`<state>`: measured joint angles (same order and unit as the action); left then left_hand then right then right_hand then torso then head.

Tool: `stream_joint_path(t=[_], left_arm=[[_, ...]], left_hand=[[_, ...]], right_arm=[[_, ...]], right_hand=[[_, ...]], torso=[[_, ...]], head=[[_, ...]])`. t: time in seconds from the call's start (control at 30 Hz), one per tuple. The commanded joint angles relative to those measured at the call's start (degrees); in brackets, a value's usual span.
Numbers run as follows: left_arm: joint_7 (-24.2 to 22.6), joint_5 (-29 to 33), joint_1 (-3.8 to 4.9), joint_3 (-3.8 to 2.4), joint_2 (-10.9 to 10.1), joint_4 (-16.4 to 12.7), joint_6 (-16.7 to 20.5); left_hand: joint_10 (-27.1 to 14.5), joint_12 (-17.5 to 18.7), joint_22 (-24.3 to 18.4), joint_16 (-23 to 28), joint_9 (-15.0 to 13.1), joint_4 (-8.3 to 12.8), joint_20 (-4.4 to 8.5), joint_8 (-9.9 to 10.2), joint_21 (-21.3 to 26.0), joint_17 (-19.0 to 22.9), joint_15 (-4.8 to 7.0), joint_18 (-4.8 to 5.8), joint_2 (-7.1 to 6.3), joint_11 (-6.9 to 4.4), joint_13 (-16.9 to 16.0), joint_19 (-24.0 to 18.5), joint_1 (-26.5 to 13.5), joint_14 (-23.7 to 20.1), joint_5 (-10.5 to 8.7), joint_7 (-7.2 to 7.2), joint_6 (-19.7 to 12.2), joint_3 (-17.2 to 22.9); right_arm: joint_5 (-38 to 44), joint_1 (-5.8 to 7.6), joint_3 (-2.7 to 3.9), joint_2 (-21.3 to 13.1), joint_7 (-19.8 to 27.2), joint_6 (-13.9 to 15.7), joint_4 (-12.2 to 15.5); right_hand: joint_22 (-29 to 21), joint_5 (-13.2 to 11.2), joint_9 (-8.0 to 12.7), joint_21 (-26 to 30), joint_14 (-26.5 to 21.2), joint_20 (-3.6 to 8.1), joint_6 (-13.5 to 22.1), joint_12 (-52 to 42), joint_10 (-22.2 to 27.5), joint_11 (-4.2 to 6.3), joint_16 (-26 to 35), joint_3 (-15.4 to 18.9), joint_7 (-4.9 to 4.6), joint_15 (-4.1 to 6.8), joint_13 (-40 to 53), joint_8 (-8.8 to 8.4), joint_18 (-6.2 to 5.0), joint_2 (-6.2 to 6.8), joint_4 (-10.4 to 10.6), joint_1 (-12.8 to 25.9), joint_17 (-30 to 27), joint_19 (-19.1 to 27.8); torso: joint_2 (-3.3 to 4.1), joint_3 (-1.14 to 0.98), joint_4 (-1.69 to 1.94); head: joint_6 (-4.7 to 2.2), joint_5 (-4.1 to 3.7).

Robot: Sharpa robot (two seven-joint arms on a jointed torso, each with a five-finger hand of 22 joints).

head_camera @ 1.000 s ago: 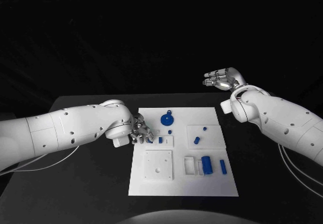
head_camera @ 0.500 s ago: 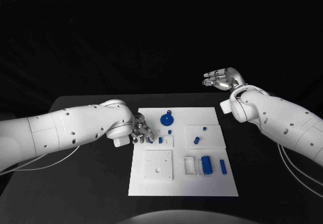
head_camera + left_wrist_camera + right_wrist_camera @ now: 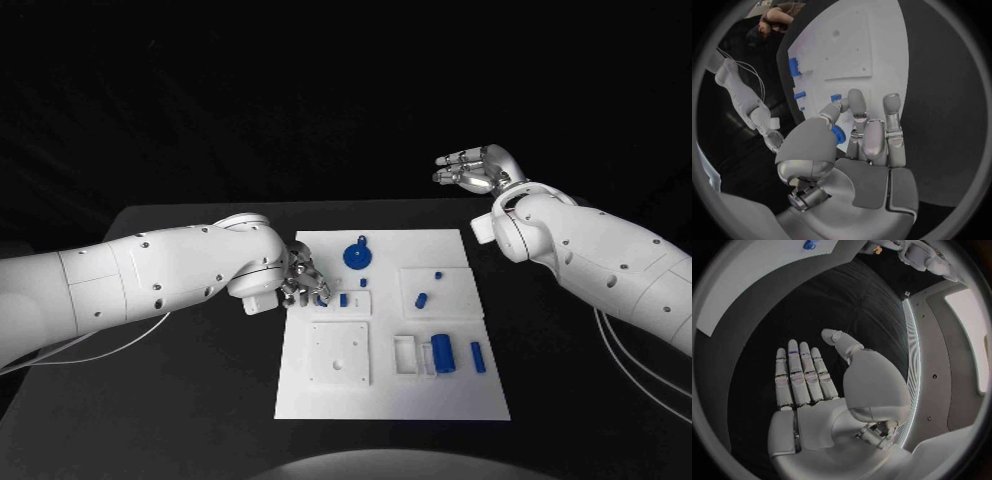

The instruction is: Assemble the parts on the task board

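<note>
- Head view: left hand low at the left edge of the board, above the worktop; loose parts lie near the board's right side. Right hand raised well clear, probably parked.
- Left wrist view: fingers pinch a blue part against the thumb, likely for insertion.
- Right wrist view: fingers straight, holding nothing.

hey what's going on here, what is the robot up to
The robot is assembling small blue parts on a white task board on a black table. Its left hand is down at the board's left edge, pinching a small blue part between thumb and fingers. Its right hand is raised off beyond the board's far right corner, fingers extended, holding nothing. Other blue parts, including a round blue piece, lie on the board.
</note>
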<state>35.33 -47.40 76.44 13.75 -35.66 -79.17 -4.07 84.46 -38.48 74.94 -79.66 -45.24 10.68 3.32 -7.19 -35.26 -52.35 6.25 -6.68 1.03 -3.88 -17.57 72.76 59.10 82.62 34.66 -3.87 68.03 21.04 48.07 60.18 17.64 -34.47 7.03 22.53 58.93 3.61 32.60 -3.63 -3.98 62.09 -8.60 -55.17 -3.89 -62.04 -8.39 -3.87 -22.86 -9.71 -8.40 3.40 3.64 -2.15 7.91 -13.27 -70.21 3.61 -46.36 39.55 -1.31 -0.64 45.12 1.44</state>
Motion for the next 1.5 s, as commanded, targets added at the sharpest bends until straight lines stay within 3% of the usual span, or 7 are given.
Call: stream_joint_path(t=[0.03, 0.67, 1.13, 1.5], left_arm=[[-0.8, -0.4, -0.27, 0.12, 0.2, -0.4, -1.1], [-0.1, -1.5, -0.27, 0.13, -0.5, -1.1, -0.9], [-0.3, -4.0, -0.57, 0.13, -0.6, -2.7, 0.0], [-0.2, -5.7, -0.77, 0.13, 0.4, -2.1, 0.3]], left_hand=[[2.3, -0.3, 1.0, -0.3, -2.1, 1.7, -0.49, -0.2, -0.3, -0.1, 0.17, -0.64, 0.59, -0.95, -0.1, -0.1, -0.1, 0.4, 0.26, 6.31, 9.9, 2.1], [2.3, -0.6, 1.0, -0.7, -3.4, 2.6, -1.12, 0.1, -0.8, -0.5, 0.19, -1.37, 1.74, -1.00, -0.3, -0.2, -1.4, 0.4, 0.28, 6.37, 10.0, 2.8], [2.3, -0.6, 1.0, -0.7, -3.7, 2.7, -1.59, 0.2, -0.9, -0.4, 0.20, -1.83, 2.07, -1.00, -0.3, -0.2, -1.8, 0.4, -0.19, 6.38, 10.1, 2.8], [2.3, -0.7, 1.0, -0.8, -3.7, 2.7, -1.94, 0.3, -1.0, -0.7, 0.19, -2.19, 2.18, -1.02, -0.4, -0.2, -1.7, 0.4, -0.35, 6.40, 10.1, 2.7]], right_arm=[[0.4, -0.05, 0.00, 0.0, 0.4, -0.7, 0.1], [0.4, -0.18, 0.00, 0.0, 0.4, -0.8, 0.0], [0.4, -0.33, 0.00, 0.0, 0.4, -0.8, 0.0], [0.4, -0.48, 0.00, 0.1, 0.5, -0.9, 0.0]], right_hand=[[-0.1, 0.3, 0.1, 0.2, -0.3, 0.02, 0.3, 0.2, 0.5, -0.11, 0.3, 0.0, 0.10, -0.02, -0.1, -0.15, -0.37, -0.53, -0.1, 0.0, -0.1, 0.2], [-0.1, 0.7, 0.1, 0.2, -0.4, 0.01, 0.2, 0.2, 0.5, -0.11, 0.3, -0.1, 0.11, -0.01, -0.1, -0.15, -0.36, -0.48, -0.1, 0.1, -0.1, 0.2], [-0.1, 1.0, 0.1, 0.2, -0.4, 0.01, 0.3, 0.2, 0.5, -0.11, 0.3, -0.2, 0.11, -0.03, -0.1, -0.16, -0.36, -0.49, 0.0, 0.2, -0.1, 0.2], [-0.1, 1.0, 0.1, 0.2, -0.4, 0.01, 0.3, 0.2, 0.5, -0.11, 0.3, -0.2, 0.11, -0.03, -0.1, -0.16, -0.36, -0.49, 0.0, 0.2, -0.1, 0.2]], torso=[[-0.02, 0.00, 0.02], [-0.01, 0.01, 0.01], [-0.03, -0.06, -0.03], [-0.01, -0.04, -0.10]], head=[[0.03, 0.00], [0.37, 0.06], [0.23, 0.11], [0.09, 0.05]])
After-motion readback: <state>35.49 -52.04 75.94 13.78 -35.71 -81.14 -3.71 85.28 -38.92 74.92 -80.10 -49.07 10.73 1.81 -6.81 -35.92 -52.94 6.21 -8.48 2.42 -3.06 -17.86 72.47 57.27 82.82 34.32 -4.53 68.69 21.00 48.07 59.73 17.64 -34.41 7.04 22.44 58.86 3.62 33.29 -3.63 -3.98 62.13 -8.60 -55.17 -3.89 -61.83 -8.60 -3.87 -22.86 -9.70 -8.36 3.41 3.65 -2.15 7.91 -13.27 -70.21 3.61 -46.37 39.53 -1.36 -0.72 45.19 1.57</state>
